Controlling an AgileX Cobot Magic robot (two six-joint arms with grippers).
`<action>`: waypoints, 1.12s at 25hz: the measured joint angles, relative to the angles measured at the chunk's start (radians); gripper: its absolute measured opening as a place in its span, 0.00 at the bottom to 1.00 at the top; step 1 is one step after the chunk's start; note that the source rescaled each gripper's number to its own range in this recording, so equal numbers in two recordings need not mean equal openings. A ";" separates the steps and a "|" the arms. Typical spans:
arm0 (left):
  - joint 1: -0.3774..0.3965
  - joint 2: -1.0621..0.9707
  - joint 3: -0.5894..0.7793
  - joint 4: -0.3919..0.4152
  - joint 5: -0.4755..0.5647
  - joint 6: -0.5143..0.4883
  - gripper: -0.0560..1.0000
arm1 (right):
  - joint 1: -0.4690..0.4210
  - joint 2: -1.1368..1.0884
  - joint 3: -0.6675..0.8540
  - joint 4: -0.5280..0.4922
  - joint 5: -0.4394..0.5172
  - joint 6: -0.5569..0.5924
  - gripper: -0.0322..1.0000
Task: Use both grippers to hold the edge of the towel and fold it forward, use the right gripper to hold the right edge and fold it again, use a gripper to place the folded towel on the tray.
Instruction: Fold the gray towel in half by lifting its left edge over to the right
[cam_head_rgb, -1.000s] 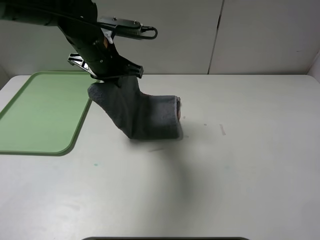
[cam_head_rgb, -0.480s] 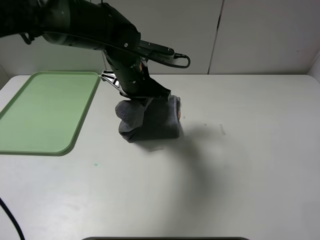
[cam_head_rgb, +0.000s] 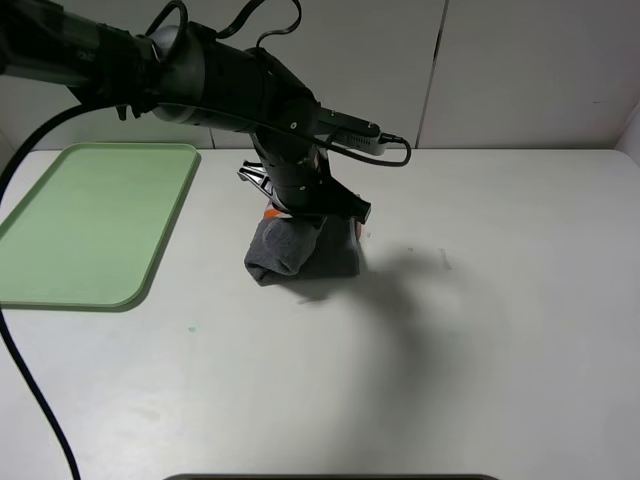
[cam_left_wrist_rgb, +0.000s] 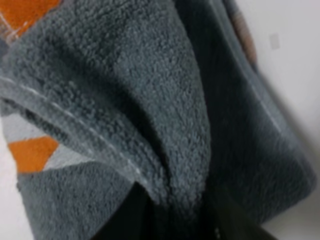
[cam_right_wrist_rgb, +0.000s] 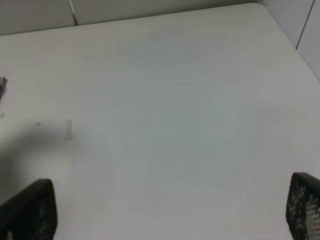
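A: Item one, largest?

B: White table. It carries everything listed below.

A: Item two?

B: Green tray, flat at the table's left side in the high view.

A: Item three?

B: Left arm, black, reaching from the upper left across towards the middle and angled down over the towel.

A: Item four, the task piece?

B: Towel, dark grey with orange and pale patches, bunched in a folded heap on the table. It lies to the right of the tray, apart from it.

A: Item five?

B: Left gripper, down on top of the heap. The left wrist view shows a thick fold of towel running between its dark fingers, pinched there.

A: Item six?

B: Right gripper, seen only in the right wrist view. Its two fingertips are spread wide over bare table and hold nothing.
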 joint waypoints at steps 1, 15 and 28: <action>0.000 0.000 0.000 -0.004 -0.013 0.000 0.23 | 0.000 0.000 0.000 0.000 0.000 0.000 1.00; 0.000 0.000 -0.001 -0.028 -0.068 0.018 0.98 | 0.000 0.000 0.000 0.001 0.000 0.000 1.00; 0.005 -0.078 -0.003 -0.028 -0.055 0.021 1.00 | 0.000 0.000 0.000 0.001 0.000 0.000 1.00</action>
